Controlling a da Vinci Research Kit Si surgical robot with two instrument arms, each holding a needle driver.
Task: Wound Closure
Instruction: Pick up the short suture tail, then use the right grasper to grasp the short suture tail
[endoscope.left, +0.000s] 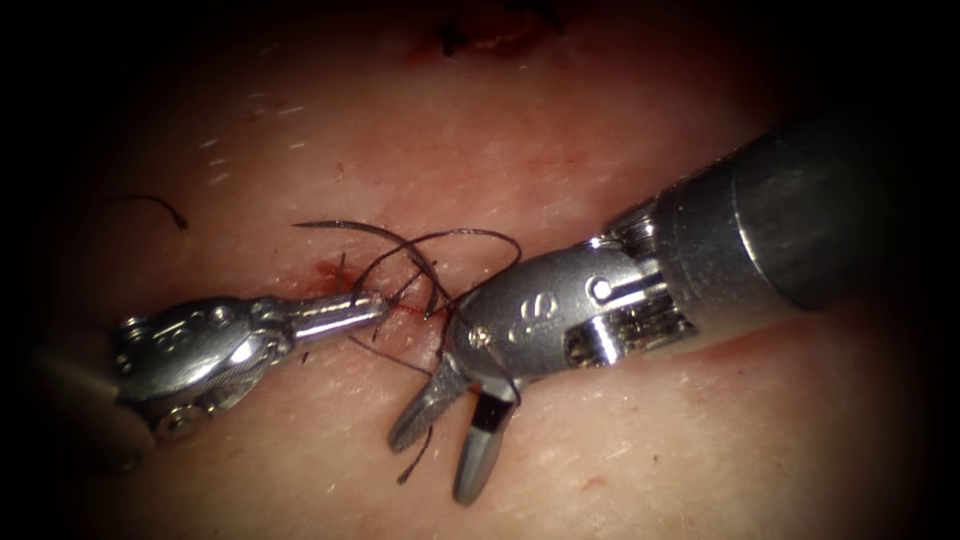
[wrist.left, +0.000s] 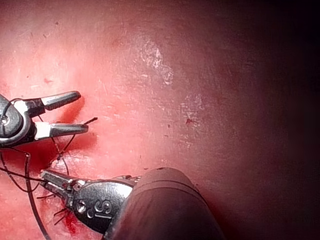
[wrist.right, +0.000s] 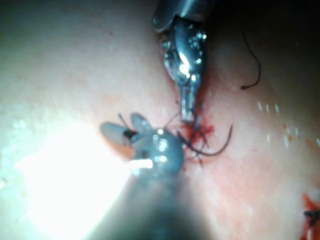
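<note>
We see the left tool (endoscope.left: 372, 303) lying low on the tissue (endoscope.left: 620, 130), its jaws clenched at the knot of thread (endoscope.left: 420, 275) where loops and loose ends bunch over a small red smear (endoscope.left: 328, 270). It seems to pinch the thread there, though the strand between the jaws is too fine for us to be sure. The right tool (endoscope.left: 450, 445) comes in from the right, its wrist just beside the knot, its jaws released and spread apart, pointing down and away from the stitch; a strand of thread runs across its wrist and trails past the jaws, but they grasp nothing. We cannot make out the needle in any view. In the left wrist view, the left tool (wrist.left: 47, 176) sits at the stitch with the right tool (wrist.left: 82, 111) gaping beside it. In the right wrist view, the right tool (wrist.right: 122, 127) hangs open near the left tool (wrist.right: 188, 117). A cut end (endoscope.left: 150, 205) lies apart to the left, and a sutured cut (endoscope.left: 490, 35) shows farther back.
</note>
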